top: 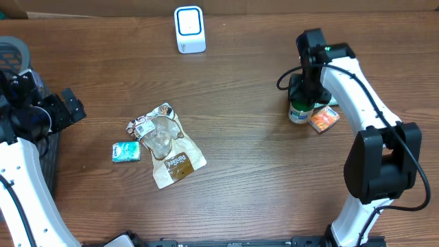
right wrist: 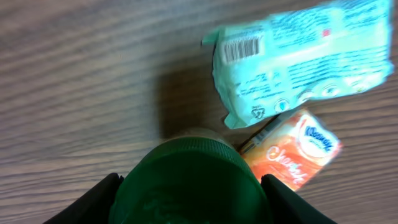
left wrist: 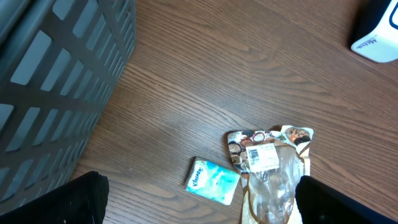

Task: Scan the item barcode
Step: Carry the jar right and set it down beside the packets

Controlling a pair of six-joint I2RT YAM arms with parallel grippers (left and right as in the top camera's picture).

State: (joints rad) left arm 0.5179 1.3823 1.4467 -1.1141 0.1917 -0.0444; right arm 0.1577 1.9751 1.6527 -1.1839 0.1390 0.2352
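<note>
A small bottle [top: 298, 114] with a dark green cap [right wrist: 189, 180] and a white label is held upright over the table at the right. My right gripper [top: 300, 96] holds it from above, and both fingers press against the sides of the cap in the right wrist view. A white scanner [top: 189, 29] stands at the back middle of the table. My left gripper [top: 68, 106] hovers open and empty at the far left. Its dark fingertips [left wrist: 81, 199] frame a teal Kleenex pack [left wrist: 213, 181] below.
An orange Kleenex pack [top: 324, 119] and a mint wipes packet [right wrist: 298, 56] with a barcode lie just right of the bottle. A clear-fronted snack pouch [top: 167, 144] and the teal Kleenex pack [top: 126, 151] lie left of centre. A grey slatted basket [left wrist: 62, 81] sits far left.
</note>
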